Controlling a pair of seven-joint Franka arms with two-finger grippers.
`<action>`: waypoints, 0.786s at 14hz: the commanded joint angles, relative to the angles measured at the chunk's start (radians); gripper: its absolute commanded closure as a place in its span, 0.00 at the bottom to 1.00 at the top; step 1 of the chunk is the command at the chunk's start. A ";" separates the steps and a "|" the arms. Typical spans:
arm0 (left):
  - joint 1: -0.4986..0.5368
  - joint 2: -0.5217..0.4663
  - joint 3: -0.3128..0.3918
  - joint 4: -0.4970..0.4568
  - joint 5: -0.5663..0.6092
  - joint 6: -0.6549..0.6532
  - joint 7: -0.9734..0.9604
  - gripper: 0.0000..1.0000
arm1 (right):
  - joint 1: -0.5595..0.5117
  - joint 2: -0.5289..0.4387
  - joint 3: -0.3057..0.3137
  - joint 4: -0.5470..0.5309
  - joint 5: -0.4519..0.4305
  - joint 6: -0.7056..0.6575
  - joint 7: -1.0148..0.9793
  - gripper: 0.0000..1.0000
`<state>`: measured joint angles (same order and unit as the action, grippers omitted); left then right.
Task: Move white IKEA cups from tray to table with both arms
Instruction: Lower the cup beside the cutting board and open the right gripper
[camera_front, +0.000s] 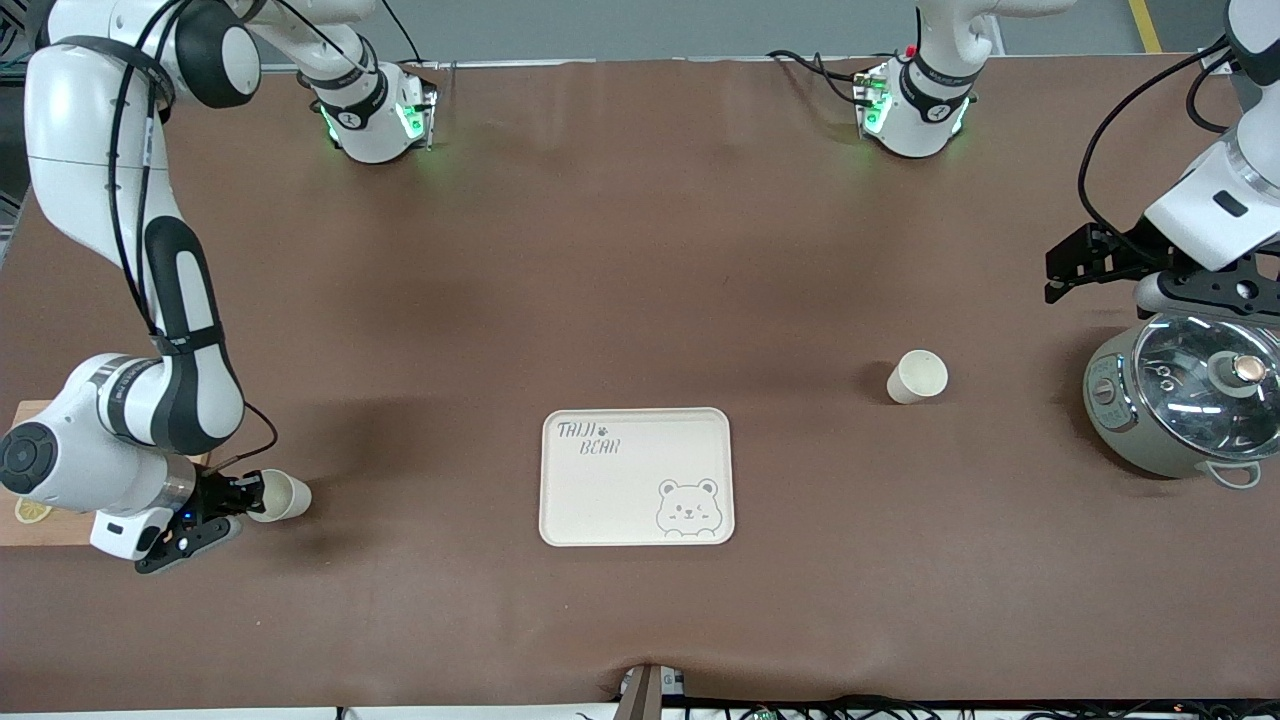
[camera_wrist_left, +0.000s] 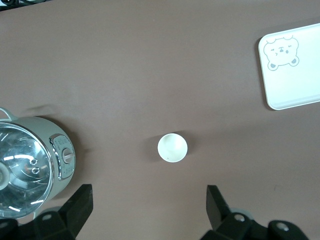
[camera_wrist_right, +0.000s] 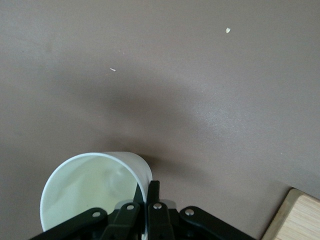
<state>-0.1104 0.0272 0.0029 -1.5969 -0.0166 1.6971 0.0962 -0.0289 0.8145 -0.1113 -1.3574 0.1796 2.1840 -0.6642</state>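
Note:
One white cup (camera_front: 917, 377) stands upright on the brown table toward the left arm's end; it also shows in the left wrist view (camera_wrist_left: 172, 148). My left gripper (camera_front: 1075, 262) is open and empty, up in the air beside the cooker, with the cup well clear of its fingers (camera_wrist_left: 80, 207). My right gripper (camera_front: 238, 497) is shut on the wall of the second white cup (camera_front: 283, 495), one finger inside the rim and one outside, as the right wrist view shows (camera_wrist_right: 148, 194). That cup (camera_wrist_right: 90, 190) stands upright on the table at the right arm's end.
The bear-printed tray (camera_front: 620, 500) lies mid-table, nearer the front camera than the cup toward the left arm's end, and shows in the left wrist view (camera_wrist_left: 295, 75). A cooker with a glass lid (camera_front: 1185, 400) stands under the left arm. A wooden board (camera_front: 30, 530) with a lemon slice lies beside the right gripper.

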 joint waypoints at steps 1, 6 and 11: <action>-0.002 -0.006 -0.004 -0.003 0.020 0.004 0.005 0.00 | -0.022 0.009 0.019 0.006 0.021 0.008 -0.026 1.00; -0.005 0.000 -0.004 -0.005 0.020 0.004 -0.007 0.00 | -0.023 0.006 0.018 0.014 0.018 0.016 -0.021 0.00; -0.002 0.003 -0.017 -0.005 0.020 0.006 -0.009 0.00 | -0.039 -0.057 0.013 0.041 0.012 -0.105 -0.023 0.00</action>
<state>-0.1130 0.0332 -0.0056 -1.6000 -0.0166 1.6971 0.0955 -0.0455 0.8062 -0.1120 -1.3285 0.1802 2.1688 -0.6650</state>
